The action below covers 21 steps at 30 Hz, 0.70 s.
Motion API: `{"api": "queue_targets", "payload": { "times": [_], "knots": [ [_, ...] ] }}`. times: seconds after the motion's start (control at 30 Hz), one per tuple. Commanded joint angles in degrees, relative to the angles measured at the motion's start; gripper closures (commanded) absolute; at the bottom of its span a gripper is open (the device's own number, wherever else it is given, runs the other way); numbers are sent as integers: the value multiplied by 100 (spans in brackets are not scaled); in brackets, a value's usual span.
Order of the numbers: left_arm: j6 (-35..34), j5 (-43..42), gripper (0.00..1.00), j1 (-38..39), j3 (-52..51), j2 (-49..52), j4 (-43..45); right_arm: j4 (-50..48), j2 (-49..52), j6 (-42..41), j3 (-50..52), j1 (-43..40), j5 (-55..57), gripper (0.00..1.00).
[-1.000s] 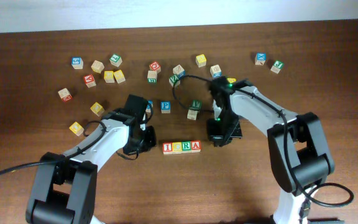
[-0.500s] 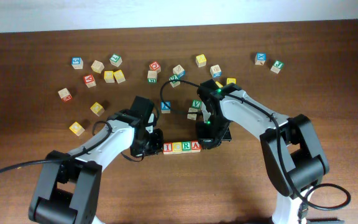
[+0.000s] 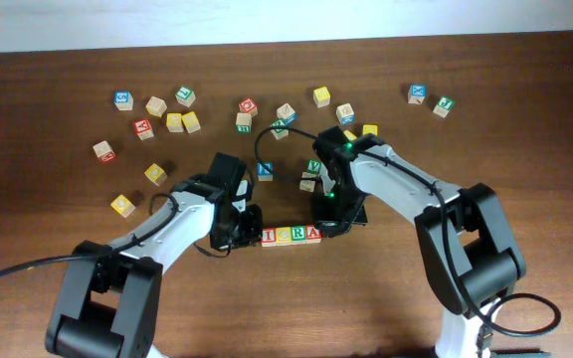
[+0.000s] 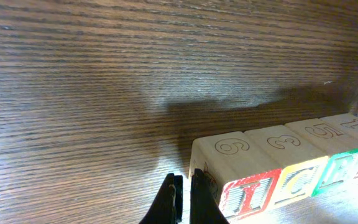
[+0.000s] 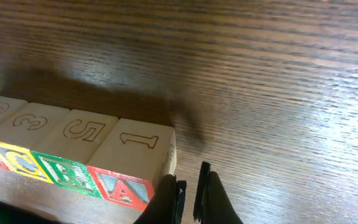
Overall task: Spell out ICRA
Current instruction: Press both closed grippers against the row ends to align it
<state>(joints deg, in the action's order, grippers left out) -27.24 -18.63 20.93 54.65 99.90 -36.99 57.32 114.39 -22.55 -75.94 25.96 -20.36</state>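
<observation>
On the wooden table point(image 3: 525, 149) your ICRA cubes point(image 3: 290, 235) stand spelled in a row, left gripper point(image 4: 182, 198) and right gripper point(image 5: 188, 194) fingers pressed together at its ends, so seemingly only squaring remains.

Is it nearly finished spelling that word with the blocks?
Nearly. Done: the I, C, R and A cubes sit side by side, reading ICRA. In hand: nothing held; the shut left gripper and right gripper flank them, one at each end. Left: probably only backing both away.
</observation>
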Motion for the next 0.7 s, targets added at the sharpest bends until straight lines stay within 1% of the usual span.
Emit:
{"api": "queue_targets", "payload": {
  "times": [0.0,0.33,0.47,0.57,0.67],
  "knots": [
    [-55,-136,100,9,76,50,28,-98,-11,-59,42,190,-111,96],
    [-52,-63,100,9,76,50,7,-52,-11,-197,42,179,94,96],
    [-57,649,100,7,79,50,-260,-9,-11,-197,42,177,168,96],
    [-57,846,100,7,79,50,-271,4,-11,-197,42,177,177,96],
    [-52,868,100,2,79,50,-271,70,-11,-197,42,173,315,96]
  ]
}}
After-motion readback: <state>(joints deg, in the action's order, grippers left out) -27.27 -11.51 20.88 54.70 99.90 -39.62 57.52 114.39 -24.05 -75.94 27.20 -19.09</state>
